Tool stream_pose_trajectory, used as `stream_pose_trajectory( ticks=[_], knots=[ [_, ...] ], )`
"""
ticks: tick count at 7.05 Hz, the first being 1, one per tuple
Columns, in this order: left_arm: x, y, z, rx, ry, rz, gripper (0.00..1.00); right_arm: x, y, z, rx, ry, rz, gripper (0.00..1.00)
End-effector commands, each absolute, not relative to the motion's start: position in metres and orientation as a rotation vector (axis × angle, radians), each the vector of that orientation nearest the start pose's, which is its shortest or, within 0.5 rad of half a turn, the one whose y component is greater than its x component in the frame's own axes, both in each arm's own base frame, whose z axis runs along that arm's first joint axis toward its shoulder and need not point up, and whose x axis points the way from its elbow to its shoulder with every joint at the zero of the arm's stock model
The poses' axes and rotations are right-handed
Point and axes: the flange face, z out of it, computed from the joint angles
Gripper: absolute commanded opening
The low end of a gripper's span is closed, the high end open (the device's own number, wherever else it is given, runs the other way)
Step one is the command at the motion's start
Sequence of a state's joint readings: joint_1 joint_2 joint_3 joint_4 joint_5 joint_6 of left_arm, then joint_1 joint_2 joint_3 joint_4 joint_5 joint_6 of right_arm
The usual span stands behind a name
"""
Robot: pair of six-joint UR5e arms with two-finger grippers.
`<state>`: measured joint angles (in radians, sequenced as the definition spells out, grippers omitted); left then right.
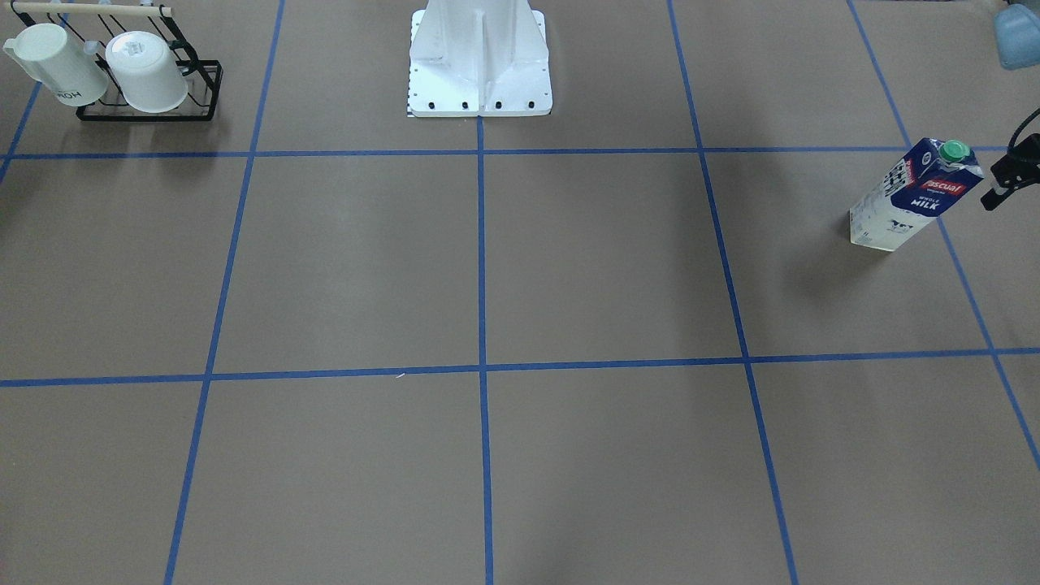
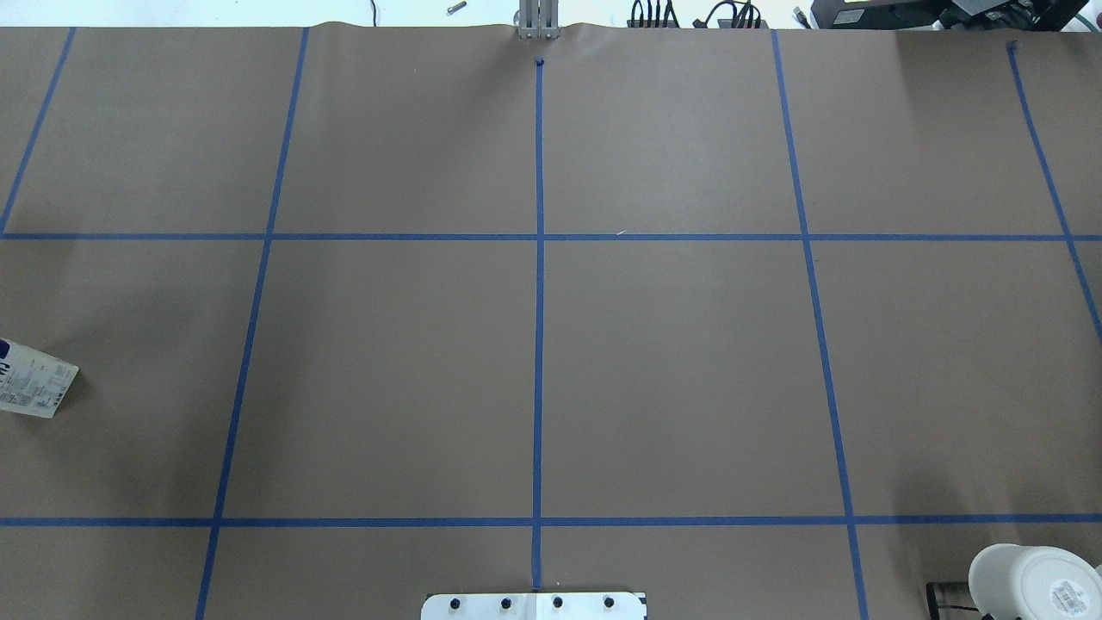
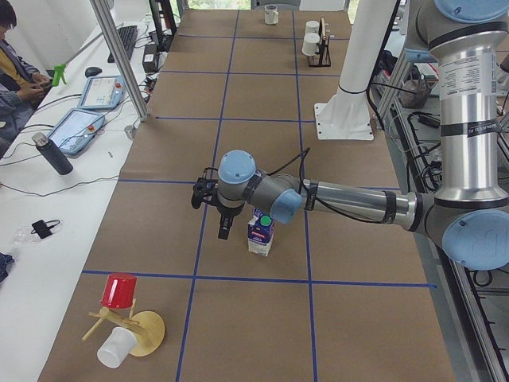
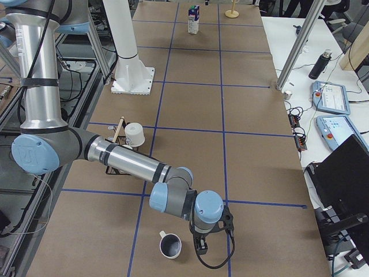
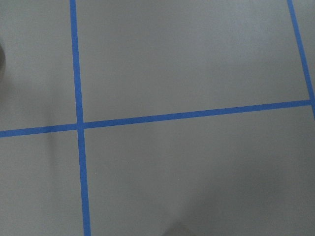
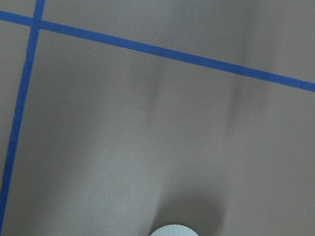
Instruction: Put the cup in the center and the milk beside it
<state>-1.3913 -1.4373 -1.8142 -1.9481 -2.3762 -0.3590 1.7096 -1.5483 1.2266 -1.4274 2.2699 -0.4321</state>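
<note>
The milk (image 1: 914, 195) is a navy and white carton with a green cap, standing upright at the table's end on my left; it also shows in the left side view (image 3: 261, 232) and, far off, in the right side view (image 4: 194, 19). My left gripper (image 1: 1007, 175) hangs beside it, apart from it, cut off by the frame edge; it is open. The cup (image 4: 170, 245), a white mug with a greyish inside, stands upright at the table's other end. My right gripper (image 4: 202, 242) hangs close beside it; it is open. The cup's rim (image 6: 173, 230) peeks into the right wrist view.
A black wire rack (image 1: 203, 89) near my base holds two more white mugs (image 1: 57, 65) (image 1: 150, 73). A wooden stand with a red cup (image 3: 119, 290) and a white cup (image 3: 115, 348) stands beyond the milk. Blue tape lines (image 2: 538, 301) grid the brown table.
</note>
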Motion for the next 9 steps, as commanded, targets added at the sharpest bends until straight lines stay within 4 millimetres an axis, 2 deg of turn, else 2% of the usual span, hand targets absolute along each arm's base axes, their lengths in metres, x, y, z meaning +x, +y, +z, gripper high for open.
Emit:
stream_pose_trajectory(
  ticks=[1,2,3,6,9],
  knots=[
    [0.020,-0.457,0.555,0.234,0.882,0.030,0.98,0.130,-0.429,0.831,0.027,-0.721,-0.217,0.98],
    [0.020,-0.457,0.554,0.236,0.882,0.030,0.98,0.128,-0.415,0.836,0.022,-0.724,-0.222,0.98],
    [0.020,-0.457,0.553,0.237,0.882,0.031,0.98,0.125,-0.392,0.846,0.011,-0.728,-0.250,0.98],
    [0.020,-0.457,0.551,0.241,0.883,0.033,0.98,0.126,-0.391,0.846,0.021,-0.732,-0.271,0.97],
    [0.020,-0.456,0.550,0.244,0.885,0.033,0.98,0.136,-0.392,0.844,0.033,-0.733,-0.253,0.95]
  ],
)
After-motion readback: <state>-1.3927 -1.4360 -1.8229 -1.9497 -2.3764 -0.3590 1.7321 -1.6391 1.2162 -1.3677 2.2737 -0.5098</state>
